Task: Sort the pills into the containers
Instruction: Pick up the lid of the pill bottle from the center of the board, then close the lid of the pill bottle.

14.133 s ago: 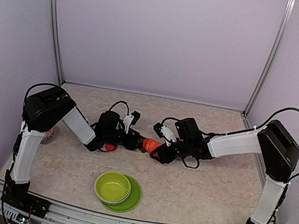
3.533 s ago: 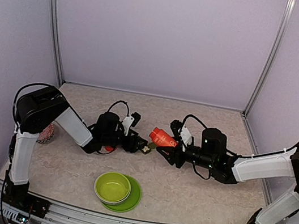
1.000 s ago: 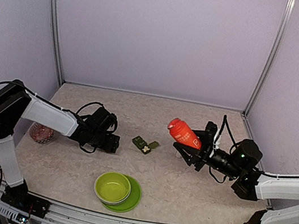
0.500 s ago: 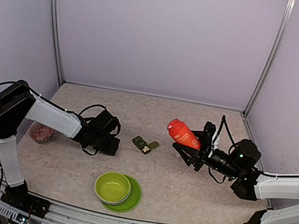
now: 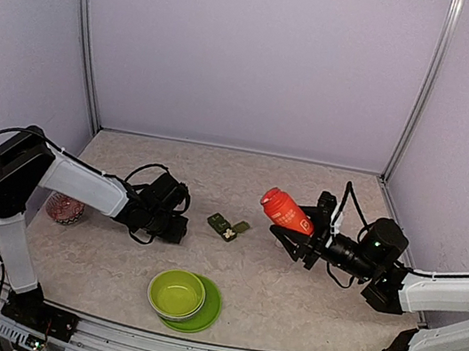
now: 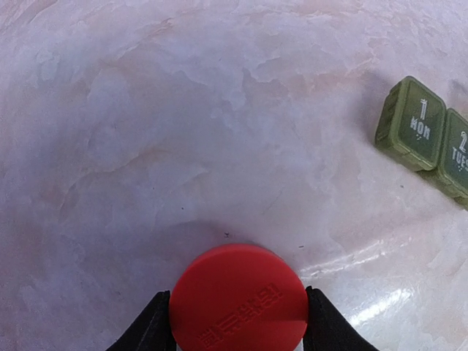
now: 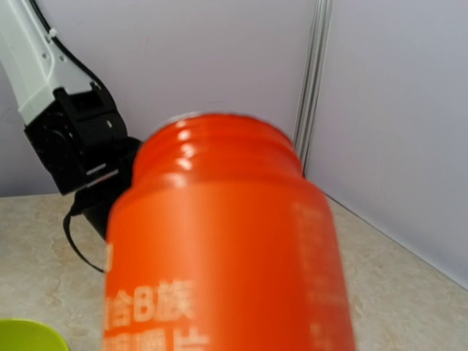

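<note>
The dark green pill box [image 5: 226, 225] lies mid-table; two of its lids, marked MON and TUE, show in the left wrist view [image 6: 412, 124]. My left gripper [image 5: 179, 228] is low over the table left of the box, shut on a red round cap [image 6: 239, 306]. My right gripper [image 5: 303, 237] is right of the box, shut on the orange-red bottle [image 5: 286, 211], held tilted in the air with its open mouth up-left; the bottle fills the right wrist view [image 7: 227, 248]. Pills show in an open compartment of the box.
A lime-green bowl on its plate [image 5: 179, 296] stands near the front edge. A red-patterned round object [image 5: 64, 208] sits at the far left by the left arm's column. Metal frame posts and purple walls enclose the table.
The right gripper has drawn back to the right, lifting the bottle away from the box. The left gripper has moved left and shut on the cap. In the last second the right one barely moved.
</note>
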`<act>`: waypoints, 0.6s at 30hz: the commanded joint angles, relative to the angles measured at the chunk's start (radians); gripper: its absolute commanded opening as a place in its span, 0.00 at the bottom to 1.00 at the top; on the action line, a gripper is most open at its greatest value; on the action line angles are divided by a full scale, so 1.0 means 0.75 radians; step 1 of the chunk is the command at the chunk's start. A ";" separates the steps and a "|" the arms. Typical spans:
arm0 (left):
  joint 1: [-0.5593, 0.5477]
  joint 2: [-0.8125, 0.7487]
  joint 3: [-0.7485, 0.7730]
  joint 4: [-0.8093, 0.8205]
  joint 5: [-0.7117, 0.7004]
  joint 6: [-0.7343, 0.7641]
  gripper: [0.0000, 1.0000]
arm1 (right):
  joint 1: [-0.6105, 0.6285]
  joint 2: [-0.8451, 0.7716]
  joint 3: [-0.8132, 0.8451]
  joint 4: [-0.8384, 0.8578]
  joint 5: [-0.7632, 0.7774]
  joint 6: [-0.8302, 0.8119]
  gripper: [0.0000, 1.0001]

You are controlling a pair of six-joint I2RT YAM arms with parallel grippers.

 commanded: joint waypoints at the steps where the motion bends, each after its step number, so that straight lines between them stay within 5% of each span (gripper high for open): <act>1: -0.011 -0.116 0.013 0.079 0.095 0.042 0.49 | -0.001 0.009 0.030 -0.013 -0.034 -0.001 0.45; 18: -0.039 -0.452 0.027 0.381 0.815 -0.033 0.49 | -0.001 0.051 0.077 -0.039 -0.177 0.004 0.45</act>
